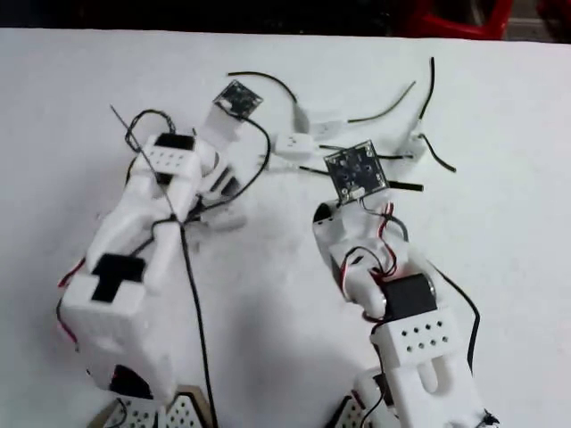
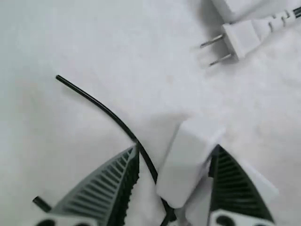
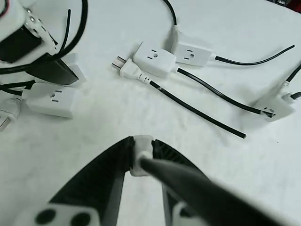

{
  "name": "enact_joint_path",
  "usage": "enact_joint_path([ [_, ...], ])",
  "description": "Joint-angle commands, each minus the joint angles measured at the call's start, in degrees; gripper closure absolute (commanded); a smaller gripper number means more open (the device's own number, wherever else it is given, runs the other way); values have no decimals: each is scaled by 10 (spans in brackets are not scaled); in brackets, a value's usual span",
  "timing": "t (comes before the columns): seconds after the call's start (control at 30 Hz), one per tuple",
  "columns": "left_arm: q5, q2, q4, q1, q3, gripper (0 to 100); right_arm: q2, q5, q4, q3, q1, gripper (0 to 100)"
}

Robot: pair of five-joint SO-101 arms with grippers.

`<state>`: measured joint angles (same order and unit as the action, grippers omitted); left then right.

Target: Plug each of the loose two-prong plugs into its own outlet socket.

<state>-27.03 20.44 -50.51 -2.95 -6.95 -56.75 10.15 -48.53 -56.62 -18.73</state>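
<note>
High view takes in a white table [image 1: 268, 312] with two arms lying over scattered white blocks and black cords. In the left wrist view, the left gripper [image 2: 175, 151] is released. Its grey ribbed fingers [image 2: 115, 183] spread to either side of a smooth, rounded white socket block [image 2: 188, 157]. The block rests against one finger, and a thin glossy black cord [image 2: 101, 107] runs through the gap by the other. Near them a loose plug [image 2: 242, 37] lies flat, its two metal prongs bare. In the right wrist view, the right gripper [image 3: 142, 142] is clenched on a small white held plug [image 3: 140, 162]. Farther off, a boxy socket [image 3: 153, 59] and a second boxy socket [image 3: 190, 54] lie side by side, slots facing up.
</note>
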Motion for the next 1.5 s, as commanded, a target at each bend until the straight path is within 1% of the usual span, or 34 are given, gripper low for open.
enact_joint_path([
  [0.0, -7, 25, 5, 3, 47, 841, 1, -4, 10, 7, 6, 981],
  [0.1, -8, 29, -8, -7, 47, 861, 1, -4, 10, 6, 6, 981],
  [0.2, -40, 27, -46, -19, 52, 866, 1, -4, 10, 6, 6, 981],
  [0.27, -52, 25, -57, -24, 52, 868, 1, -4, 10, 6, 6, 981],
  [0.37, -51, 5, -59, -25, 48, 941, 1, -4, 10, 6, 7, 981],
  [0.43, -51, -22, -66, -23, 47, 983, 1, -4, 10, 6, 11, 981],
  [0.63, -51, -138, -156, -27, 46, 978, 1, -7, 17, 6, 37, 981],
  [0.77, -51, -200, -203, -40, 36, 978, 1, -9, 18, 6, 41, 981],
  [0.93, -50, -283, -197, -78, -56, 978, 1, -10, 18, 6, 41, 981],
  [1.0, -31, -335, -177, -84, -100, 978, 0, -10, 18, 6, 41, 981],
  [1.1, -10, -436, -144, -72, -154, 978, 0, -10, 18, 6, 41, 981],
  [1.23, -11, -560, -127, -45, -187, 978, 0, -10, 18, 6, 41, 981],
  [1.37, -11, -633, -141, -29, -193, 978, 0, -10, 18, 6, 41, 981],
  [1.47, -11, -649, -160, -41, -210, 978, 0, -10, 19, 7, 44, 981],
])
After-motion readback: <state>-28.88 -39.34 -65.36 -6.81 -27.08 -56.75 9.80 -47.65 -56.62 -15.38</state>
